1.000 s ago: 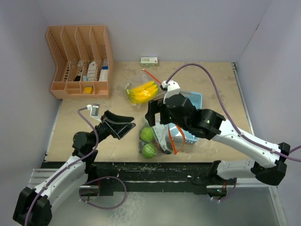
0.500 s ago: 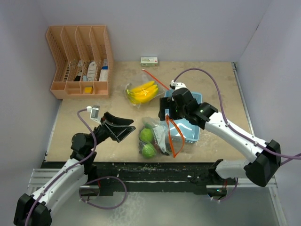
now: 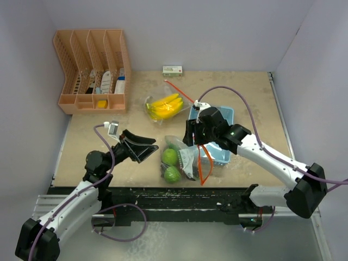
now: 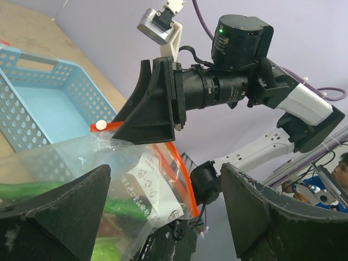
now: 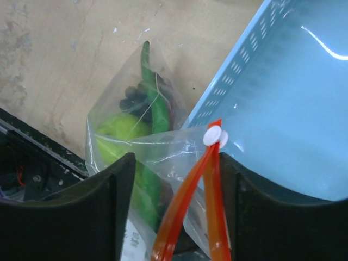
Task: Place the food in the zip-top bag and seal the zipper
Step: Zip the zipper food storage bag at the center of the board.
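Observation:
The clear zip-top bag lies at the table's front middle, with its orange zipper gaping. It holds two round green fruits, a long green cucumber and dark grapes. The yellow banana bunch lies apart behind it, in clear plastic. My right gripper is open just above the bag's mouth, and both orange zipper strips and the white slider sit between its fingers. My left gripper is open and empty just left of the bag.
The light-blue basket stands right behind the bag, under my right arm, and it looks empty in the right wrist view. An orange desk organizer stands at the back left. A small box lies at the back wall.
My right arm has come down from high above the table and shifted right, settling over the bag's mouth. My left gripper has stayed beside the bag.

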Robot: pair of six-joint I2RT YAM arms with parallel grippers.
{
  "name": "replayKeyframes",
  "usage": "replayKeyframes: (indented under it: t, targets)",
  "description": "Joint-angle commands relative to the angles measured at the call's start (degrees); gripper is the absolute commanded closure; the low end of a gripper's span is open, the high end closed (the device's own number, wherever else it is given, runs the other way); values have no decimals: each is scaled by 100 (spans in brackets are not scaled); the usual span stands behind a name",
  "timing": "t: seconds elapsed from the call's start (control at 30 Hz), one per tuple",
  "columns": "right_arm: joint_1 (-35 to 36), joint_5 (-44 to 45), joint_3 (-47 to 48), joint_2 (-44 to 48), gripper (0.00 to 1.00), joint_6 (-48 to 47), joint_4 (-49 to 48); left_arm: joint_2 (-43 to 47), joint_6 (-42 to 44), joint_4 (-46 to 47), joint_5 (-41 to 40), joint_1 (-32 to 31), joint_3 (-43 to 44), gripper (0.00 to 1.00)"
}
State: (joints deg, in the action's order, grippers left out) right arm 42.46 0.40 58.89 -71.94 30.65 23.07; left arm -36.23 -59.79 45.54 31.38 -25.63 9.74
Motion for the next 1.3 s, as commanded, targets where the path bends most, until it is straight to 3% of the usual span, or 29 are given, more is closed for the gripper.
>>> replayKeyframes:
  t: [0.0, 0.13, 0.23, 0.37, 0.4, 0.43, 0.57, 0.67, 0.77, 0.93, 1.27]
  targets:
    - [4, -217, -1, 306, 50, -8, -221, 17, 151, 232, 124, -15, 125, 15]
    - [2, -636, 213, 443, 98, -400, -440, 58, 316, 0, 341, -17, 362, 16]
    - [1, -981, 633, 505, 100, -779, -507, 133, 658, -627, 624, -20, 796, 16]
    - [6, -1338, 1193, 523, 100, -1370, -566, 371, 1593, -2405, 794, -19, 1723, 13]
    - [6, -1568, 1283, 528, 100, -1516, -653, 468, 1876, -2900, 712, -21, 2005, 3]
    - [2, -1827, 1349, 533, 100, -1601, -760, 615, 2192, -3448, 549, -20, 2357, 0]
    - [8, -2864, 1395, 581, 100, -1770, -1391, 1048, 3245, -4900, -161, -13, 3091, 1]
    - [8, -3525, 1291, 581, 100, -1879, -1749, 1290, 3691, -5374, -494, -21, 3224, 1]
    - [0, -4125, 1170, 544, 100, -1949, -1993, 1439, 3597, -5254, -392, -18, 2934, 1]
    - [1, -5045, 1075, 596, 100, -2192, -2175, 1308, 2891, -4111, 124, -18, 2207, 5]
    - [8, -5191, 913, 799, 100, -2275, -2305, 854, 2272, -2219, 1105, -21, 1929, 17]
